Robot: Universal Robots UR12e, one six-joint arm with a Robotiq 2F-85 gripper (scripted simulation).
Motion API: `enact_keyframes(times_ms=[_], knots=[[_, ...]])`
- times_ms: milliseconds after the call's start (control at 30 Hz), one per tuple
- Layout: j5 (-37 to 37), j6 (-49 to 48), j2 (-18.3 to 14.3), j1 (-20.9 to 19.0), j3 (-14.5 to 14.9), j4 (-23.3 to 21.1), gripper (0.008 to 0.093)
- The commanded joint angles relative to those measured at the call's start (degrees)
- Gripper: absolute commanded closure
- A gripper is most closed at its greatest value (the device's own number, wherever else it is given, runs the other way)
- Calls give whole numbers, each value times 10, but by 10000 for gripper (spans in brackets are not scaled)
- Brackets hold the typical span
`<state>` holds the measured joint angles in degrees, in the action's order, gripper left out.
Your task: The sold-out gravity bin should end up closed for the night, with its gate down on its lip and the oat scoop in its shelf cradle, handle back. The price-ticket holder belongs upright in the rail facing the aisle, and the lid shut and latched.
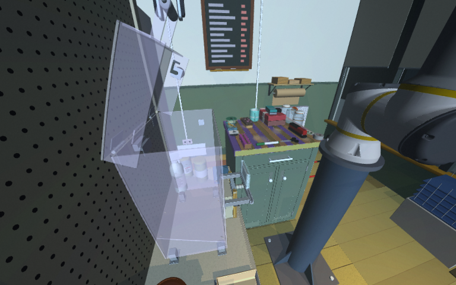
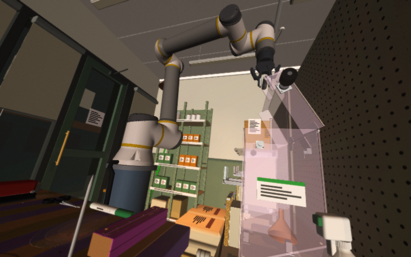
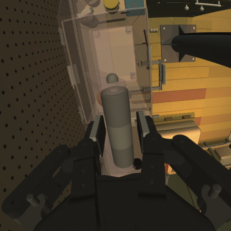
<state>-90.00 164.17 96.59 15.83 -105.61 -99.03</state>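
Observation:
The clear gravity bin (image 1: 188, 188) stands on a shelf beside the pegboard wall with its hinged lid (image 1: 134, 90) (image 2: 291, 106) swung up and leaning back toward the wall. The lid's free edge carries a dark cylindrical handle (image 3: 117, 126) (image 2: 287, 77). My gripper (image 3: 120, 129) (image 2: 264, 79) is at the top of the raised lid with the handle between its fingers, and it is open, holding nothing. A green-edged ticket (image 2: 281, 192) sits on the bin's front. An orange funnel shape (image 2: 282, 230) shows low inside the bin.
A green cabinet (image 1: 272, 174) with a cluttered striped top stands beyond the bin. The arm's blue pedestal (image 1: 323, 201) is bolted to the floor beside it. A metal bracket (image 1: 240, 188) projects from the bin's side. Shelving with boxes (image 2: 182, 160) stands behind.

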Motion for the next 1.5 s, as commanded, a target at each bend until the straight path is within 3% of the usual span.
enact_keyframes(times_ms=[0, 833, 1167, 1467], knots=[[0, 0, 0, 0, 1, 0, 610], [0, 0, 0, 0, 1, 0, 754], [0, 0, 0, 0, 1, 0, 934], [0, 0, 0, 0, 1, 0, 934]])
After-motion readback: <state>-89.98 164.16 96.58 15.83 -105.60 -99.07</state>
